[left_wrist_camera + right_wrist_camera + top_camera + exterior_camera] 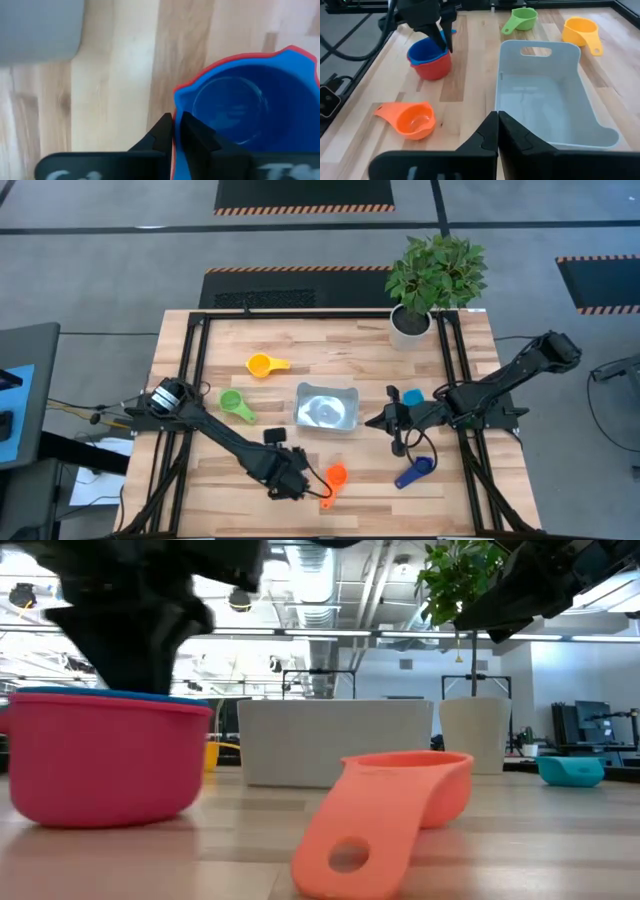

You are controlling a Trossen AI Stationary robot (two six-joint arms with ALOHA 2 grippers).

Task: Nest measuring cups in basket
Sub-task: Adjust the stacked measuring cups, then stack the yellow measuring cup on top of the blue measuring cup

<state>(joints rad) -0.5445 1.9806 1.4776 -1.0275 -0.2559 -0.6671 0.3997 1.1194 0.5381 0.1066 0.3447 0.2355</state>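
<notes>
Now: left claw (440, 37) pinching rim of blue cup (245, 110), nested in red cup (431, 67) on tabletop (470, 95), near basket (545, 95). Keep pinch firm, lift pair level into basket. Right claw (497, 131) pressed together, hovering beside basket.

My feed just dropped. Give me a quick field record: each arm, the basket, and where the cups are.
left gripper: fingers shut on rim of blue cup
blue cup: nested in red cup
right gripper: fingers shut, empty, beside basket
basket: empty
loose cups: orange, green, yellow, light blue, dark blue
</notes>
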